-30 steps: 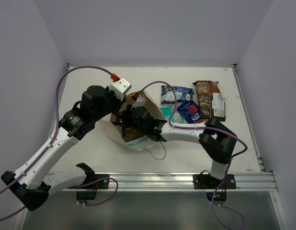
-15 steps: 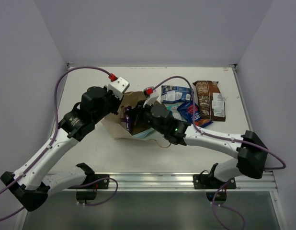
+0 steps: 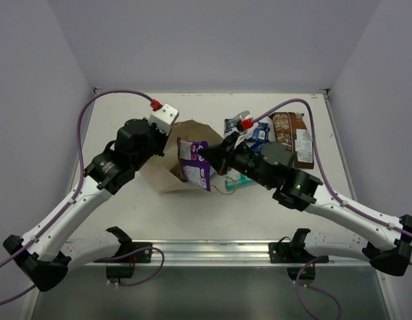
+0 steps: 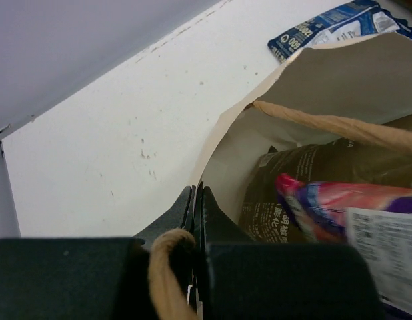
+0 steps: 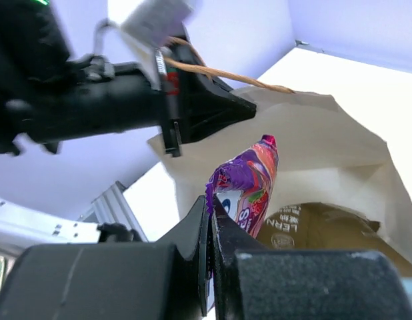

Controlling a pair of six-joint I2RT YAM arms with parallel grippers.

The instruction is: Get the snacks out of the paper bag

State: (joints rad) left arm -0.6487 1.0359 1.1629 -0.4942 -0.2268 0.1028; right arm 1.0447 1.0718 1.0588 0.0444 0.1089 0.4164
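Our right fingers (image 5: 193,230) are clamped on an edge of the purple-and-white packet (image 5: 249,183), which stands upright at the mouth of the paper bag (image 3: 167,177). Our left fingers (image 4: 174,215) are closed tight on the bag's rim. A brown packet (image 4: 296,177) lies inside, and a blue packet (image 4: 326,23) lies on the counter (image 3: 213,213) beyond.

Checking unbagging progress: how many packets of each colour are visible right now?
Brown packets: 2, one in the paper bag
Purple-and-white packet: 1
Blue packets: 2
Teal packet: 1
Total: 6 visible; the right arm may hide more
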